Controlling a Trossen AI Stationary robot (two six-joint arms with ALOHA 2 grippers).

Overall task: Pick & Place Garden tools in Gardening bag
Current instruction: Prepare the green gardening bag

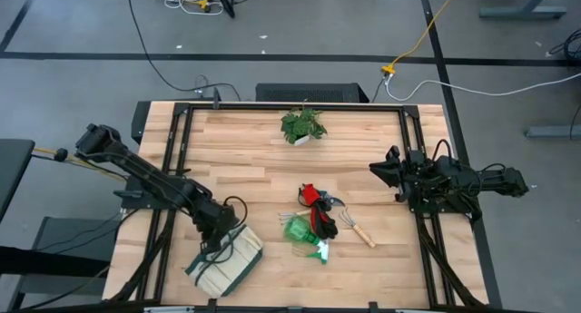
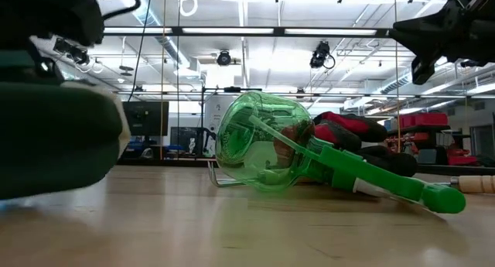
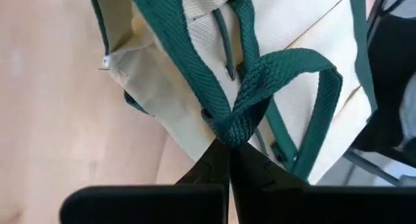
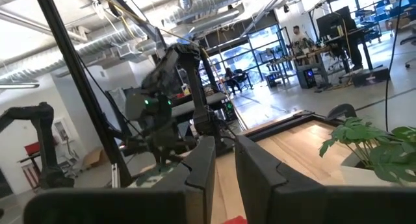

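The cream gardening bag (image 1: 229, 264) with dark green trim lies on the table near its front left edge. It also shows in the left wrist view (image 3: 292, 36). My left gripper (image 1: 218, 243) is over the bag's far end, shut on a green handle strap. The garden tools lie in a pile at mid-table: red gloves (image 1: 311, 196), a green translucent piece (image 1: 300, 229), black-and-red pruners (image 1: 329, 204) and a wooden-handled rake (image 1: 359, 231). My right gripper (image 1: 386, 171) hangs open and empty above the table's right side, apart from the pile. My left gripper pinches the bag's green webbing handle (image 3: 234, 130) between its two fingertips, at a spot where the strap is bunched into a fold. The fingers come slanting down from above. The strap runs from the fingers back to the bag, which lies below them.
A leafy potted plant (image 1: 302, 125) in a white pot stands at the far middle of the table. Black frame rails (image 1: 177, 150) run along the table's left and right sides. Bare wood lies between the bag and the tool pile.
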